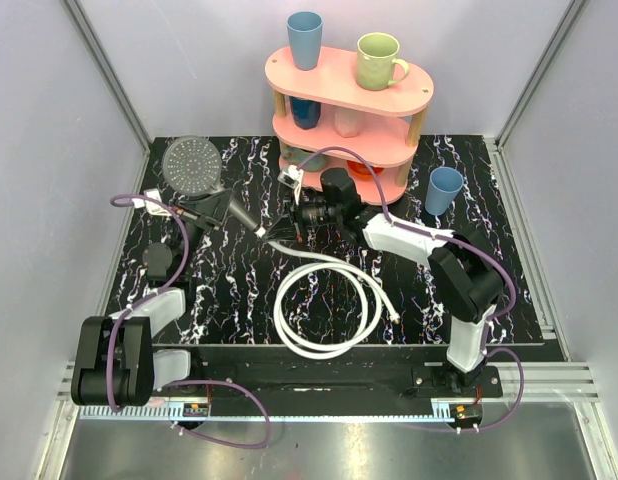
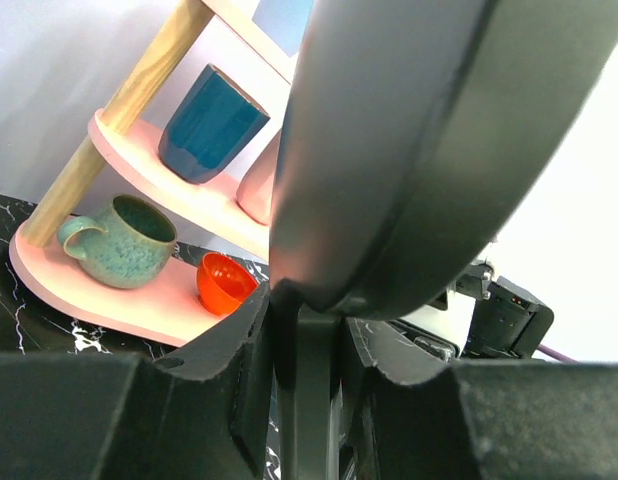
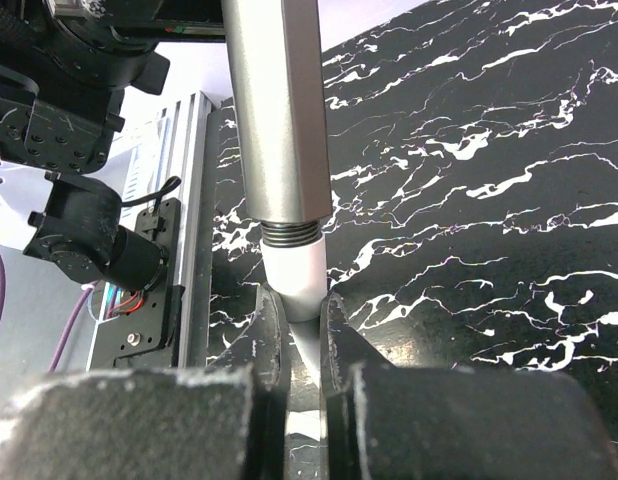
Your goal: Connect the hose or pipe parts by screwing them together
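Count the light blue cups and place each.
2. One light blue cup stands on top of the pink rack; the second cup stands on the table, right of the rack. Shelves may hide more.

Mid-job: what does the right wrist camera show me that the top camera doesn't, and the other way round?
Right wrist only: the joint up close. The threaded end of the handle meets the white hose fitting, with a band of thread exposed between them.
Top only: the round face of the shower head, the hose coil lying on the table, the pink rack, and the left pincer on the handle.
Both: the right pincer shut on the hose fitting, lined up with the handle.
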`<state>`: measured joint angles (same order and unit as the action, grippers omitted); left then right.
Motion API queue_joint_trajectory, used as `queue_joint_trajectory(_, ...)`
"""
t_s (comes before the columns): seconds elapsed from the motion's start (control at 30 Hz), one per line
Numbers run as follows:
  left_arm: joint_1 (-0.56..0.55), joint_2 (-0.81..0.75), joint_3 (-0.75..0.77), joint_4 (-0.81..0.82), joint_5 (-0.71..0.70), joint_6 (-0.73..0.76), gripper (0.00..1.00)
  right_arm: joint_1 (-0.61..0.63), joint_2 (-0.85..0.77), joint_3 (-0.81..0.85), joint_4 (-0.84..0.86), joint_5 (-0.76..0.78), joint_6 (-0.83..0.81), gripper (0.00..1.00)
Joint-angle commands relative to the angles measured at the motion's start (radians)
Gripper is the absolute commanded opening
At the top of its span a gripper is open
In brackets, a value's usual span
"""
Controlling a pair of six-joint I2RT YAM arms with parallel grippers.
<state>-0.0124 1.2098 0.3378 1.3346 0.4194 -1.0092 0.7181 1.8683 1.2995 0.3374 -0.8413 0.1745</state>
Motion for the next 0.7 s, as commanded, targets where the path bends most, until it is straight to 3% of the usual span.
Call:
queue_joint_trajectory(0.0, -0.032, 0.036, -0.002, 0.331, 0.050, 0.086, 0.00, 0.003, -0.014, 0.080, 0.186, -0.041, 0.097, 0.00)
queue_joint_trajectory(0.37, -0.043, 0.073, 0.052, 0.331, 0.163, 0.063, 0.00, -0.068, 0.048, 0.076, 0.514, -0.291, 0.356, 0.00)
queue_joint_trajectory(0.67, -0.073, 0.143, 0.073, 0.331, 0.130, 0.061, 0.00, -0.100, 0.100, 0.073, 0.610, -0.306, 0.476, 0.00)
